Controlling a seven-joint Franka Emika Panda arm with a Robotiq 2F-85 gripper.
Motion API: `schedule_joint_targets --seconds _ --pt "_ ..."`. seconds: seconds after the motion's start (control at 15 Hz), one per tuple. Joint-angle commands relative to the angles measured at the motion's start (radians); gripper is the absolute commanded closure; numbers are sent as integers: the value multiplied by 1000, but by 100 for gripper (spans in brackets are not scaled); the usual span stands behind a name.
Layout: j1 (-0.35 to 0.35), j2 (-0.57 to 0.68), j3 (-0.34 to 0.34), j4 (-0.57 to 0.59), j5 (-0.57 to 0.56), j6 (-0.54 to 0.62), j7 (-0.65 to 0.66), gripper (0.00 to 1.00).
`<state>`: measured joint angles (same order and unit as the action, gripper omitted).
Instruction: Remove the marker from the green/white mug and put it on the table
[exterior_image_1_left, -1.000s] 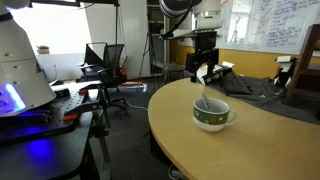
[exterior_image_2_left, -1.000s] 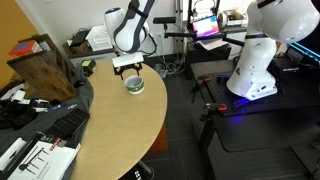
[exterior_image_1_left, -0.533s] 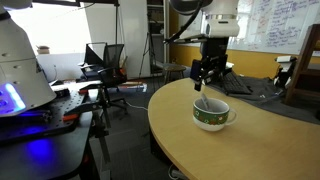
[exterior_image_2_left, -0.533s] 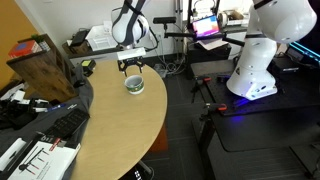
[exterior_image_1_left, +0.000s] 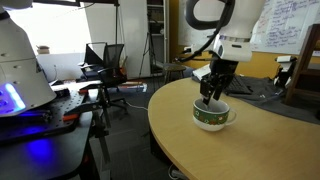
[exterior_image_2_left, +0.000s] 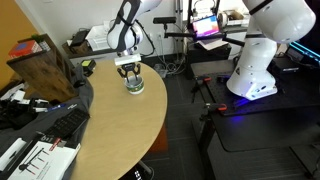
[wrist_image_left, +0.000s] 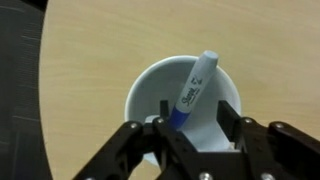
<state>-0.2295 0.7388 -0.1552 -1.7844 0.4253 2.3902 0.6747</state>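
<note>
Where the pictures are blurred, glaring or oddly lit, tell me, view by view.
Wrist view: the marker and mug are fairly sharp, with even light and no glare, while the fingers of the gripper are dark and soft at the bottom edge. In an exterior view, the window is blown out white and a blue glow tints the lower left corner.

Marker label txt illegible

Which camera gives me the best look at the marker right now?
The wrist view: the marker leans in the green/white mug, label showing, between the fingers of the open gripper. In both exterior views the gripper hangs over the mug and the marker cannot be made out.
</note>
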Motion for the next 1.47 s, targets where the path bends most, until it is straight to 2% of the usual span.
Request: schedule_joint_targets --seconds 0.0,0.2,0.53,0.6,0.67,0.73,1.0,1.27,1.33,1.4 --pt "-5 74 -17 106 31 -87 22 43" --pt "-16 120 -20 160 42 -135 24 41" --pt "-58 164 -6 237 88 -283 17 44" --pt "-67 171 -5 250 99 -307 12 54" --pt "-93 178 10 269 121 -351 -14 69" --pt "-95 184 5 278 132 -360 -6 70" --pt "-121 194 11 306 176 -378 -38 99" --pt "-110 192 4 307 170 -359 -34 100" --pt "-107 193 3 308 167 -355 -37 74" --pt "-104 194 1 308 165 -352 -33 73"
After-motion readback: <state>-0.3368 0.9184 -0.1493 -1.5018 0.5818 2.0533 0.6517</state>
